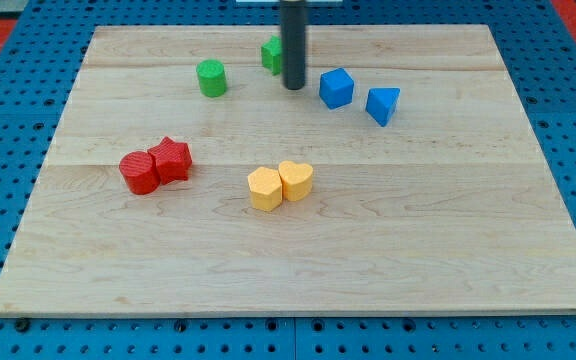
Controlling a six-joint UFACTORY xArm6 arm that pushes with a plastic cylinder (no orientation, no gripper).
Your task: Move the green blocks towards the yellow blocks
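A green cylinder stands near the view's top, left of centre. A second green block sits to its right, partly hidden behind the rod, so its shape is unclear. My tip rests on the board just right of and below that second green block, close to it or touching. A yellow hexagon block and a yellow heart-shaped block sit side by side and touching near the board's middle, well below the green blocks.
A blue cube and a blue triangular block lie right of my tip. A red cylinder and a red star-shaped block touch at the view's left. The wooden board lies on a blue pegboard.
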